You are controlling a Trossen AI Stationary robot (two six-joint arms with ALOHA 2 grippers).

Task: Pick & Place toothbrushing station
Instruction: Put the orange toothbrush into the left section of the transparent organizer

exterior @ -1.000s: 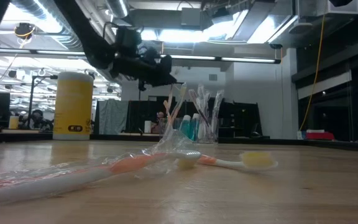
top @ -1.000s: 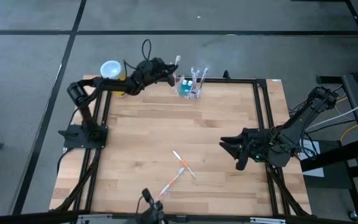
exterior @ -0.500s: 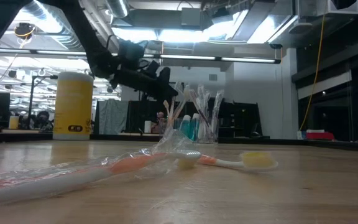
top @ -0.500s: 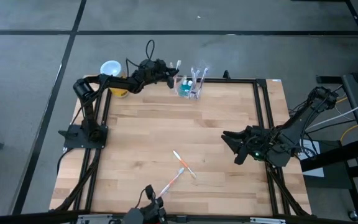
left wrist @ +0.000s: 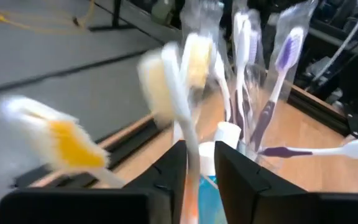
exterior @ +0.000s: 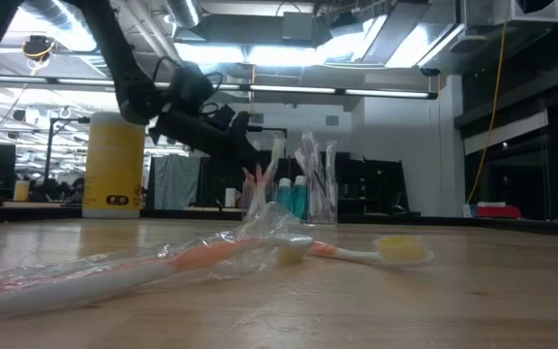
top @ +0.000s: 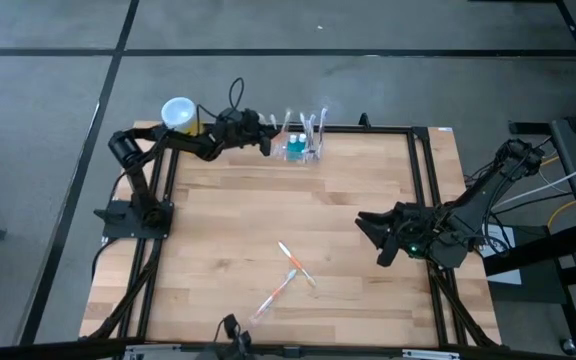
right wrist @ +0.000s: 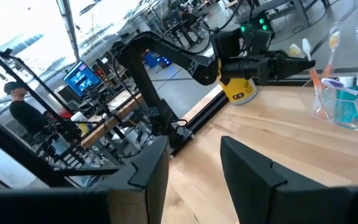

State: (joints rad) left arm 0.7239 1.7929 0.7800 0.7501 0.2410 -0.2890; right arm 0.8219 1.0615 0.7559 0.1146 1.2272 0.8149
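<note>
The clear plastic holder (top: 304, 143) stands at the table's far edge and holds wrapped toothbrushes and blue tubes. It also shows in the low view (exterior: 310, 199) and the left wrist view (left wrist: 241, 140). My left gripper (top: 267, 138) is level beside the holder's left side, opening around an orange-and-white toothbrush (exterior: 264, 174). My right gripper (top: 370, 228) is open and empty over the table's right part. Two toothbrushes (top: 295, 264) lie on the table near the front, one in a clear wrapper (exterior: 201, 254). My left gripper is letting go of the toothbrush between its two fingers (left wrist: 169, 171), on the orange handle just below the white neck (left wrist: 192, 163). The fingers come level from the table's left and lie across the brush. The brush stands nearly upright, bristle head (left wrist: 157, 87) up, with its lower end at the holder's left side.
A yellow canister with a white top (top: 180, 112) stands at the far left corner, behind my left arm. Black rails (top: 423, 180) frame the table. A person (right wrist: 20, 109) sits in the room beyond the table.
My left gripper has gone down and a little toward the table's front, now opening around the toothbrush. The brush has come down with it from above the holder to the holder's left side.
</note>
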